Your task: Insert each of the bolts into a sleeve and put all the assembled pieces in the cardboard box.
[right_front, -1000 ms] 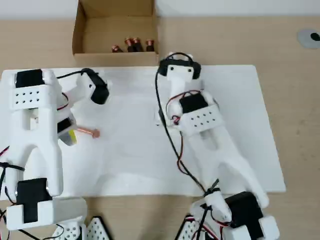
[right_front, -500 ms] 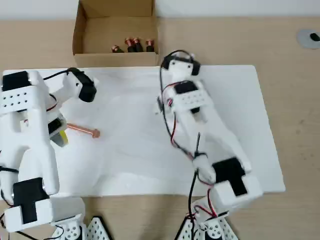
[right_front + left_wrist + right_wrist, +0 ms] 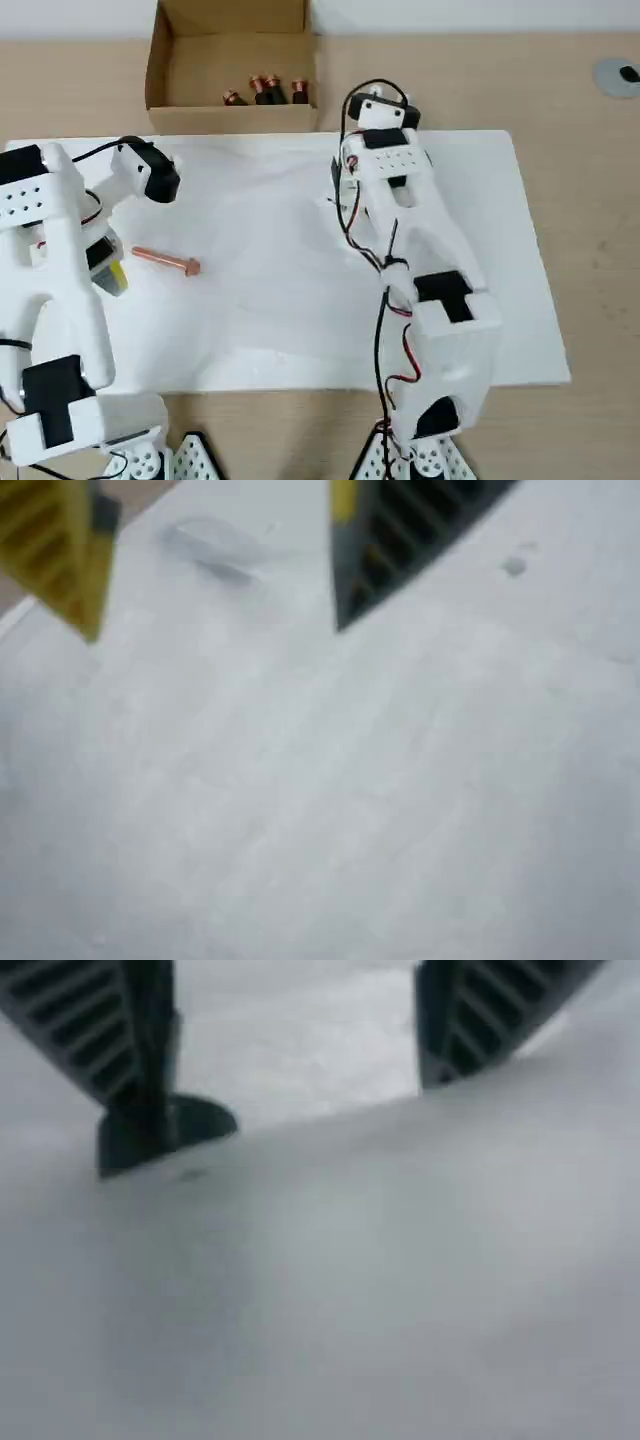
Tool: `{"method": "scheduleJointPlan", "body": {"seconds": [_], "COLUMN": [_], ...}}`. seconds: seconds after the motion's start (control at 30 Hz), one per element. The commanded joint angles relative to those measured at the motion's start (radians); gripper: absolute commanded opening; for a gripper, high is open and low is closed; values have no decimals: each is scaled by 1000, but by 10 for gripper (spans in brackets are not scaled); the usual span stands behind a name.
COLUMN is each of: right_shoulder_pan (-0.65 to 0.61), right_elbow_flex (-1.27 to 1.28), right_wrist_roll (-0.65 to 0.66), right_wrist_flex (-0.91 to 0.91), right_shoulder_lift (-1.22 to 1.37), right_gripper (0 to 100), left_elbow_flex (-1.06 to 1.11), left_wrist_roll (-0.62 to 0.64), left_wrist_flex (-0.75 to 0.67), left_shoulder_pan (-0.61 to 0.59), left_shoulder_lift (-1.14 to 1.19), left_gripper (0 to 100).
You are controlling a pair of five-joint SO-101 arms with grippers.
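- Left claw [image 3: 215, 630]: spread and empty, its yellow-taped fingers [image 3: 62, 550] over the white sheet [image 3: 270, 300].
- Bolt [image 3: 165, 262]: lies flat on the sheet just beside the left claw, on the side toward the right arm. Nothing touches it.
- Right claw [image 3: 280, 1120]: spread and empty, low over the sheet, well apart from the bolt.
- Box [image 3: 158, 75]: on the tabletop [image 3: 590, 180] beyond both claws, nearer the right one. Copper pieces [image 3: 265, 90] lie along the wall facing the claws.

Copper bolt [image 3: 165, 260] flat; pieces [image 3: 266, 90] in box [image 3: 156, 70]
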Motion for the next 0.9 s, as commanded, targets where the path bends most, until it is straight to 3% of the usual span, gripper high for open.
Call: {"method": "scheduleJointPlan", "body": {"seconds": [0.0,0.27,0.63,0.87], "right_shoulder_pan": [33,104,124,128], "right_elbow_flex": [-134,-245,-257,-397], "right_wrist_roll": [3,150,213,219], "right_wrist_flex": [37,55,98,110], "right_shoulder_lift": [1,2,90,214], "right_gripper": [203,203,203,203], "left_elbow_flex": [-44,-44,-44,-44], "left_wrist_roll": [-11,-11,-6,-8], "left_wrist_flex": [11,11,11,11], "left_shoulder_pan": [-17,-17,-17,-58], "left_shoulder_lift": [-5,-5,-5,-5], "left_gripper": [164,164,164,164]}}
